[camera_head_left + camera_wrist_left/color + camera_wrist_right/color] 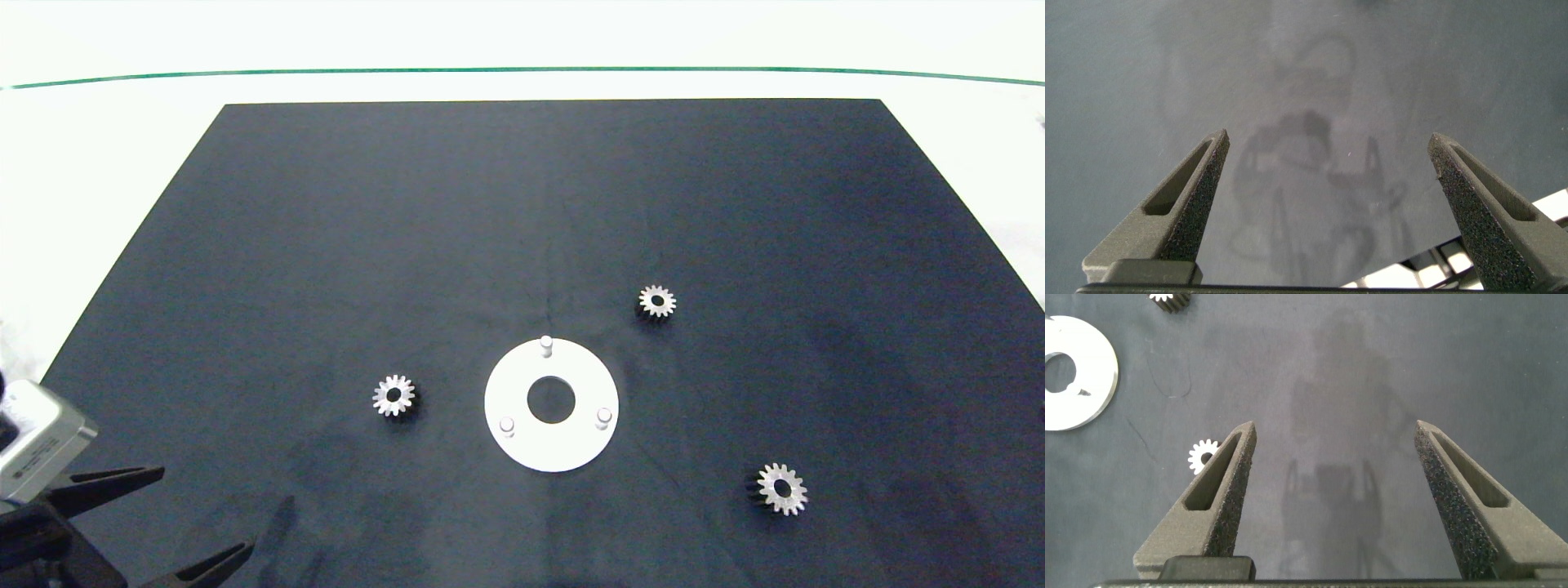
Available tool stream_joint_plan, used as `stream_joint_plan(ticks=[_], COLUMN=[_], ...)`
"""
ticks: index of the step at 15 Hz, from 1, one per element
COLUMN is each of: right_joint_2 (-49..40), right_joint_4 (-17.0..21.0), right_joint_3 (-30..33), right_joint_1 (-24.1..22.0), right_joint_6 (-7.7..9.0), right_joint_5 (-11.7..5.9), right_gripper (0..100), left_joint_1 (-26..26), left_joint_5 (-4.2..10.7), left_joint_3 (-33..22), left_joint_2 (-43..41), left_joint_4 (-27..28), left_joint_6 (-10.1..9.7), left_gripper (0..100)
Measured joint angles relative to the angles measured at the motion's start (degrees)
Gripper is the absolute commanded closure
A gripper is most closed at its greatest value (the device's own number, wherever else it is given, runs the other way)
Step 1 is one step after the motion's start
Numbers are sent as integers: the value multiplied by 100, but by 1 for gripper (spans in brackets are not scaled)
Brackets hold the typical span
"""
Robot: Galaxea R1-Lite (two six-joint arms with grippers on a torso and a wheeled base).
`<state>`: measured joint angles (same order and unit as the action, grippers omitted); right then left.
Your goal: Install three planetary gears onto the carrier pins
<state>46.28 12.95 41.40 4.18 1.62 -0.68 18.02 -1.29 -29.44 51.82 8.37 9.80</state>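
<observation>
silvery gears are all lying flat on the dark mat (pixel 326 245), none sitting on a peg yet. the white disc (pixel 506 384) is resting near the middle with its three pegs (pixel 546 344) sticking up bare. one gear (pixel 394 395) is lying just left of the disc, another (pixel 656 301) up to its right, and the third (pixel 782 488) down to its right. the left gripper (pixel 204 514) is hanging at the lower left corner with its fingers spread wide, well away from the nearest gear. the right gripper (pixel 1331 433) is also gaping open over bare mat, with the third gear peeking out right beside one finger (pixel 1212 506).
</observation>
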Motion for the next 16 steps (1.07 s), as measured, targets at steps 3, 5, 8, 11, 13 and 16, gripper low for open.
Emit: stream_joint_plan(ticks=[3, 5, 8, 11, 13, 16], right_joint_2=[16, 16, 22, 41, 52, 74], right_joint_4=[-2, 0, 0, 0, 0, 0], right_joint_3=[0, 2, 2, -13, -28, -34], right_joint_1=[2, 2, 2, 2, 2, -2], right_joint_6=[-5, -6, -6, -13, -20, -24], right_joint_5=[0, 0, 5, 13, 20, 24], right_gripper=[24, 24, 24, 24, 24, 24], left_joint_1=[67, 83, 85, 251, 467, 701], left_joint_5=[77, 154, 294, 580, 744, 818], left_joint_3=[-7, -2, 0, -22, -33, -90], left_joint_2=[490, 820, 1356, 1854, 2119, 2375], left_joint_4=[-463, -750, -1319, -1881, -2049, -2072], left_joint_6=[113, 122, 122, 122, 116, 87], left_gripper=[0, 0, 0, 0, 0, 0])
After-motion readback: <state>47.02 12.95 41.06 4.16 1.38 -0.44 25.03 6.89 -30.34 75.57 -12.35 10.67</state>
